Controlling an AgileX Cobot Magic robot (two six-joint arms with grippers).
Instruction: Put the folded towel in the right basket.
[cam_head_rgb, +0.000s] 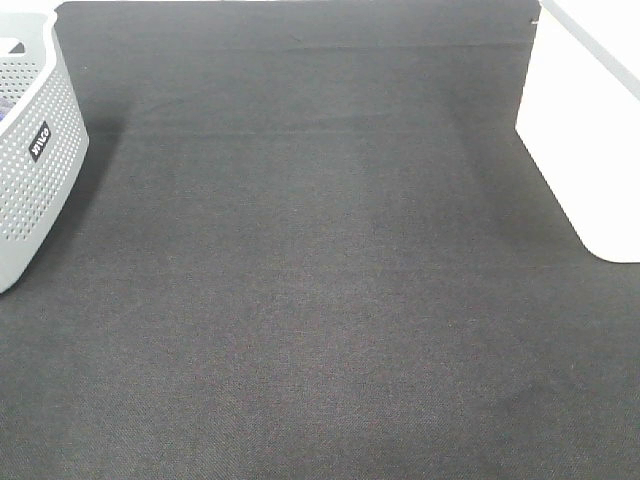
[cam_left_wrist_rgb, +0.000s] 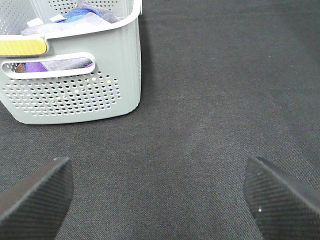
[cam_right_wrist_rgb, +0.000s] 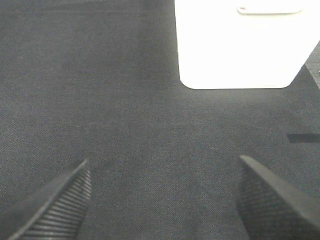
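**Two baskets at the desk edges, both grippers spread and empty**

While no arm shows in the high view, the grey basket (cam_head_rgb: 35, 150) stands at the left edge of the dark desk (cam_head_rgb: 320, 280) and the white basket (cam_head_rgb: 585, 130) at the right edge, well apart.

Seen from the left wrist, the left gripper (cam_left_wrist_rgb: 160, 200) has its fingers (cam_left_wrist_rgb: 35, 197) wide apart, holding nothing; cloth (cam_left_wrist_rgb: 80, 15) lies in the grey basket (cam_left_wrist_rgb: 75, 90), but whether it is the towel I cannot tell.

Seen from the right wrist, the right gripper (cam_right_wrist_rgb: 160, 200) is also spread and empty, facing the white basket (cam_right_wrist_rgb: 240, 45).
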